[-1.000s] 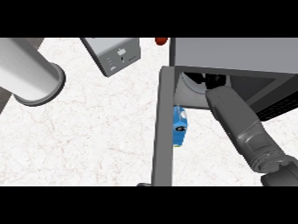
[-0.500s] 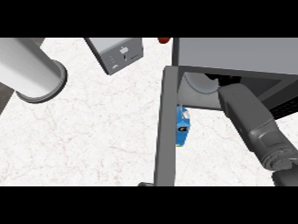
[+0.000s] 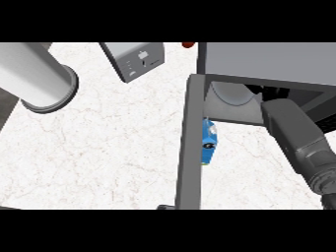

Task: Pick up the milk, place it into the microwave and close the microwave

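Vs. the frame 0.5 s ago, the right forearm (image 3: pixel 301 142) is seen shifted slightly; its upper end is now set at the microwave's opening, and the rest is nearly unchanged. The milk (image 3: pixel 209 141), a blue carton, is seen low on the white marbled bench (image 3: pixel 105 147), just beside the inner face of the open microwave door (image 3: pixel 190 147), which is viewed edge-on as a grey vertical bar. The carton lies left of the right forearm, apart from it, w/ no contact visible. The right robot hand itself is hidden inside the microwave (image 3: pixel 272 64), so its fingers' state can't be told. In the cavity a pale round turntable (image 3: pixel 232 96) is partly seen; the milk is not on it. Farther off, at upper left, a large pale cylinder is seen; no left robot hand is in view. A grey toaster-like box (image 3: pixel 141 60) is set at the back, w/ a small red object (image 3: pixel 188 45) near the microwave's top corner.
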